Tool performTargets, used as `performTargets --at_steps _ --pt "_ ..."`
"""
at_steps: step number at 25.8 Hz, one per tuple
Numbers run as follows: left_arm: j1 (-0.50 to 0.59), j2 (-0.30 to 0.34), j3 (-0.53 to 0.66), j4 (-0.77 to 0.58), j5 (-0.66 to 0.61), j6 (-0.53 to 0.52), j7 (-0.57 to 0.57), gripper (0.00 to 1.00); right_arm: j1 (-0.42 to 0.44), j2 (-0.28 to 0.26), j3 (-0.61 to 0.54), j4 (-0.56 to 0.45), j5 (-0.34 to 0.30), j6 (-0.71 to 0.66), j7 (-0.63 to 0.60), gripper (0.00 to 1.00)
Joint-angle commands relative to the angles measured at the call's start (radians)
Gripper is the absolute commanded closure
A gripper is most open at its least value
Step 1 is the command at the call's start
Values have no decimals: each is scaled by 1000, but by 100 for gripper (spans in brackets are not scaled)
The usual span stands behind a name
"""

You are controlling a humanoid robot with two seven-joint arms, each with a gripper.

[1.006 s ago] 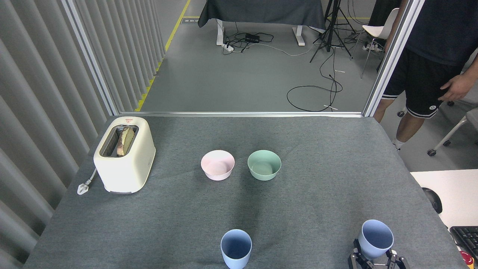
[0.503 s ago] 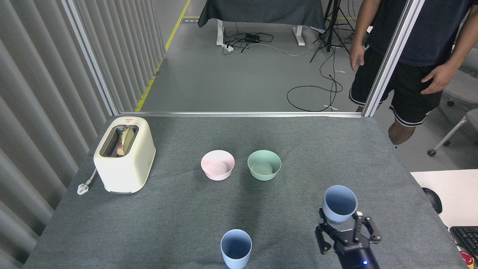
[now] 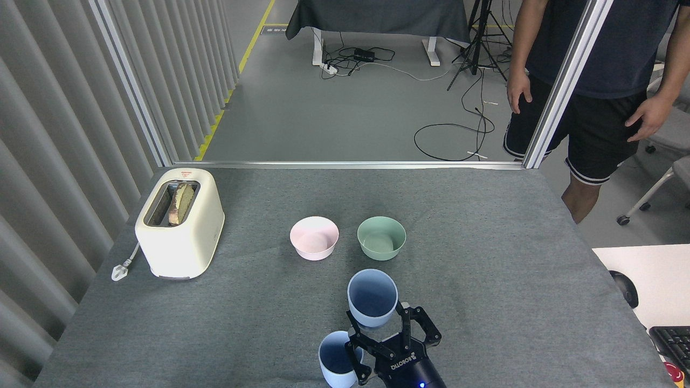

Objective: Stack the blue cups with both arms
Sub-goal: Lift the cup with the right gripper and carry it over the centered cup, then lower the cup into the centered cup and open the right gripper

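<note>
lab | tripod [image 3: 481,37] | floor cables [image 3: 453,134] | aluminium frame [image 3: 560,86]

On your grey table [image 3: 485,226] you have a cream toaster [image 3: 180,223] holding bread, plus a pink bowl [image 3: 314,237] beside a green bowl [image 3: 381,237]. A person [image 3: 609,81] stands beyond the far right corner.

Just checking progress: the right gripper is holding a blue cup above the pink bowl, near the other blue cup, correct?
Not quite. In the head view, the right gripper holds the blue cup just beyond the second blue cup, nearer than the mint-green bowl, not above the pink bowl.
</note>
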Motion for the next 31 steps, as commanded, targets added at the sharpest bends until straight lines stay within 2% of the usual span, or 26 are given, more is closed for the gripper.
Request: performTargets --at_steps 1,11,21,27,31 --pt "-6 -1 4 7 1 -1 0 0 22 3 12 -18 0 -6 0 40" --pt "-7 2 7 10 1 -2 0 0 42 24 83 -3 -2 -5 -1 39" --pt "-6 2 8 10 1 -2 1 0 50 18 81 49 -5 0 -10 39" --pt "-7 2 10 10 2 -2 1 0 56 46 84 69 -5 3 -12 39" --pt "-7 2 11 10 2 -2 1 0 65 46 77 86 -5 3 -32 39"
